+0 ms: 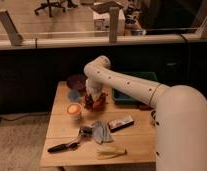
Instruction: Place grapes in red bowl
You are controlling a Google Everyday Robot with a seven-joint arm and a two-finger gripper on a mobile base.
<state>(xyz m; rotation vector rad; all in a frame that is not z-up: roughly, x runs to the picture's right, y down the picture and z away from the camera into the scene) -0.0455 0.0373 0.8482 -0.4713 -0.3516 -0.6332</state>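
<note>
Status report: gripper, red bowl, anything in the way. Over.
Gripper low over the red bowl, mid-table. Grapes not made out. Blue bowl and maroon bowl crowd the bowl's camera-left side; no contact visible.

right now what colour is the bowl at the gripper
Red-orange; red bowl at the gripper, camera view.

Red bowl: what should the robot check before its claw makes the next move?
1. Claw is down at the red bowl: ok.
2. Grapes are in the claw or in the bowl: cannot tell, the claw hides that spot.
3. Red bowl sits on the table, away from its edges: ok.
4. Blue bowl and orange cup are off to the side of the claw: ok.
5. Maroon bowl is farther back, not under the claw: ok.
</note>
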